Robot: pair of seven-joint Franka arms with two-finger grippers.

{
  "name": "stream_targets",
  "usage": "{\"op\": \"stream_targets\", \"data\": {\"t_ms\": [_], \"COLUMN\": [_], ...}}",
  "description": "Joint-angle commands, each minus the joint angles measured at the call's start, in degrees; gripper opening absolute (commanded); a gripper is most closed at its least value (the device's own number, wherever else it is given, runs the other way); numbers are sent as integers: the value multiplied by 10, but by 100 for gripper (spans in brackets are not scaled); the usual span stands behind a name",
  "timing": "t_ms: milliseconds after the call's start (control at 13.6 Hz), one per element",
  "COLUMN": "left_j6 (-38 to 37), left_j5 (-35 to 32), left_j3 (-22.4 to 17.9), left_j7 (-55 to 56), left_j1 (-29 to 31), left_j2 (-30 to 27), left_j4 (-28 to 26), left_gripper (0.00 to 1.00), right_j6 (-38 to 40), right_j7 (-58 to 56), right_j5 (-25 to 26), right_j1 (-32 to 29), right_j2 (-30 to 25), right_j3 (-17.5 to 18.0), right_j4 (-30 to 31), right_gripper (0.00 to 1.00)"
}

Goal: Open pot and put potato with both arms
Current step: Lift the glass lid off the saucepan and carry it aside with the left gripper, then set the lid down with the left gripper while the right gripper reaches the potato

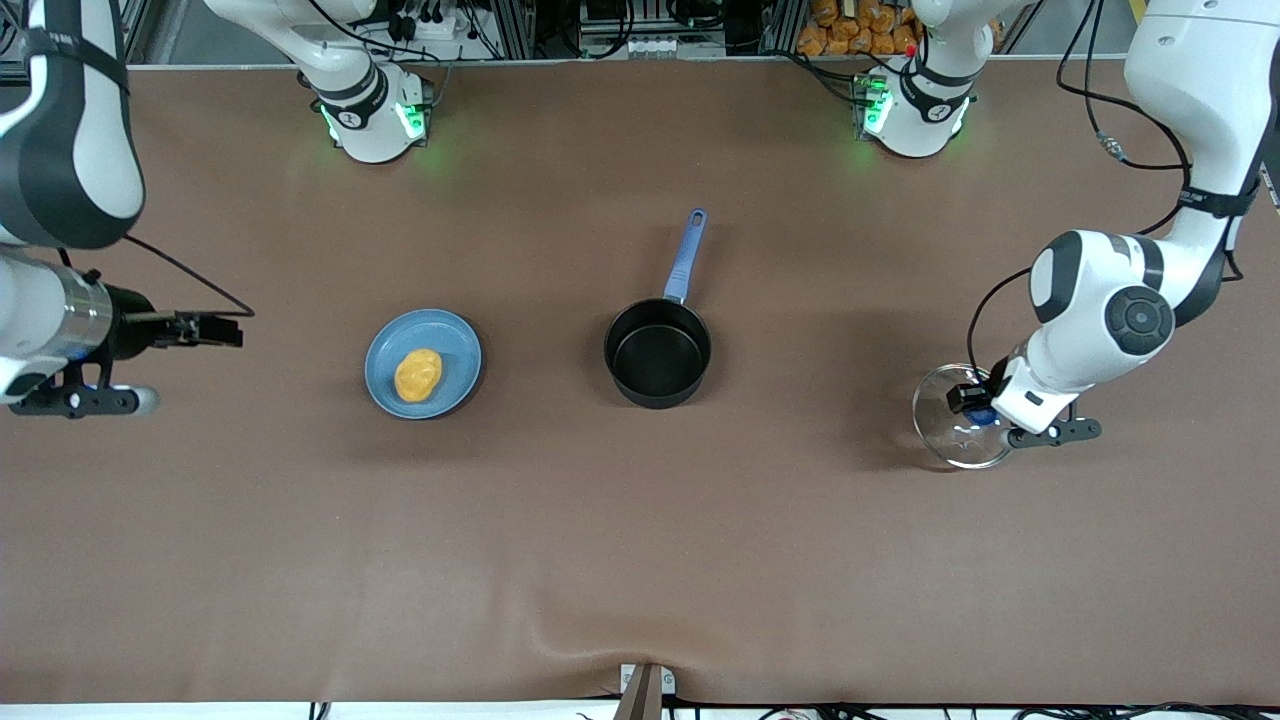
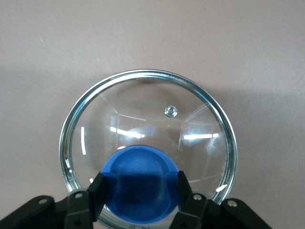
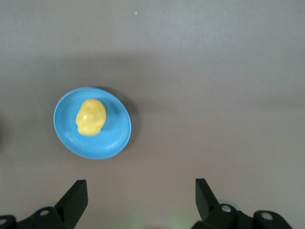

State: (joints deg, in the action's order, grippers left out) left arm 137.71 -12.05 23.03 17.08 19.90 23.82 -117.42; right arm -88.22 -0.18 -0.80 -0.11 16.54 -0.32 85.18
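The right gripper [image 1: 215,328] hung over the bare table at the right arm's end, with its fingers spread wide and nothing in them. This arm was moving toward the plate.

Next came the blue plate [image 1: 455,338], and the potato [image 1: 418,375] lay on it. The potato sat between the right gripper and the pot, and its long way ran toward the front camera and away from it. I think the right arm was much closer to the potato, so it should be the one to fetch it. It would have to go toward the middle of the table to get over the plate.

The pot [image 1: 657,352] stood in the middle of the table, open and empty. Its blue handle [image 1: 686,255] pointed away from the front camera, toward the robot bases.

At the left arm's end, the left gripper [image 2: 138,188] was squeezed tight on the blue knob [image 2: 140,179] of the glass lid [image 1: 945,432]. The lid was down low at the table, well apart from the pot.

I could not see any words or labels on anything.
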Motion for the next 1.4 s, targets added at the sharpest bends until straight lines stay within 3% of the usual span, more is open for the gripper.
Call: {"op": "stream_targets", "data": {"t_ms": [0, 148, 369, 443, 516, 590, 811, 959, 1107, 1328], "left_j6": [10, 22, 33, 35, 35, 34, 28, -15, -98, -304], "left_j5": [-8, -22, -26, -27, -28, -28, -29, -28, -21, 11], "left_j3": [2, 2, 2, 2, 2, 2, 3, 5, 10, 50], "left_j7": [-6, -6, -6, -6, -6, -3, -6, -13, -21, -30], "left_j1": [1, 11, 18, 19, 20, 19, 20, 23, 23, 23], "left_j2": [8, 19, 31, 32, 33, 34, -2, -42, -72, -81], "left_j4": [-4, -3, 0, 0, 1, 3, 12, 38, 102, 249], "left_gripper": [0, 0, 0, 16, 64, 100, 100, 100, 100, 100], "right_j6": [-5, -21, -73, -103, -139, -166, -235, -294, -324, -380], "right_j7": [54, 119, 126, 132, 152, 160, 185, 208, 207, 206], "right_j5": [-6, -51, -99, -103, -104, -104, -104, -104, -101, -100], "right_j1": [3, 10, 17, 28, 36, 40, 66, 93, 108, 110], "right_j2": [27, 36, 38, 38, 37, 37, 38, 39, 66, 67], "right_j3": [3, 3, 4, 3, 3, 4, 4, 4, 3, 4], "right_j4": [-17, -1, 65, 94, 126, 149, 197, 233, 244, 286], "right_gripper": [100, 100, 100, 100, 100, 100, 100, 100, 100, 100]}}
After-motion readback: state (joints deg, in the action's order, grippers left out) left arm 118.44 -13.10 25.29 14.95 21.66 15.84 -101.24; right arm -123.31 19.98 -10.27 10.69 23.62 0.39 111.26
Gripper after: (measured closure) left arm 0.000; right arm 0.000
